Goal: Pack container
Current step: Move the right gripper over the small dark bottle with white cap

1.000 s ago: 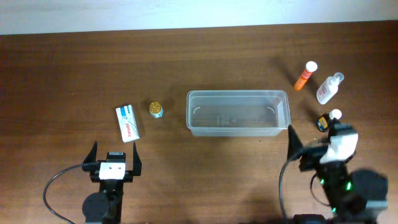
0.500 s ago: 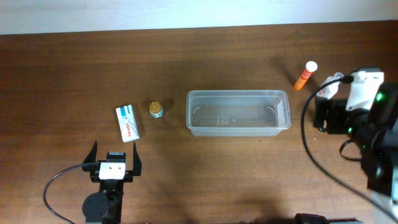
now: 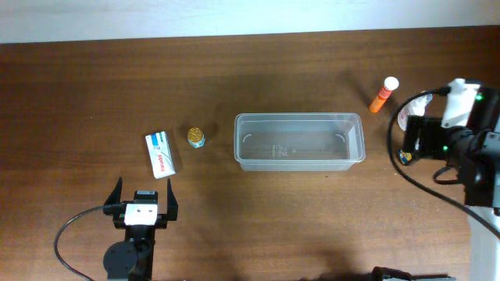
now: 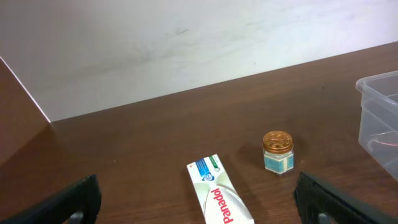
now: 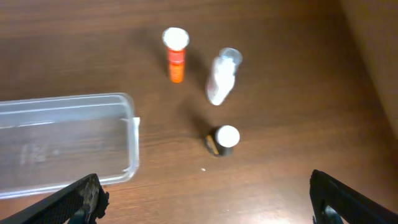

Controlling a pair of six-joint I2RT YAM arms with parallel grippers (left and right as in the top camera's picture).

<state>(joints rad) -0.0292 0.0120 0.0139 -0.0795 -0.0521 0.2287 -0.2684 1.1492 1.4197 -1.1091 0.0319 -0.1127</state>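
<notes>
Lying beside right end effector [image 5: 208, 198]: container [image 3: 299, 142]

The clear container [image 3: 300, 141] sits upright and empty mid-table.

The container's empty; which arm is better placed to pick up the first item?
Probably right. The right claw hangs open almost over the dark white-capped bottle beside the container. The left claw, also open, sits back, short of the box and jar.

Right of the container [image 3: 299, 116], bottles [image 5: 219, 78] crowd the table [image 3: 234, 218].
</notes>
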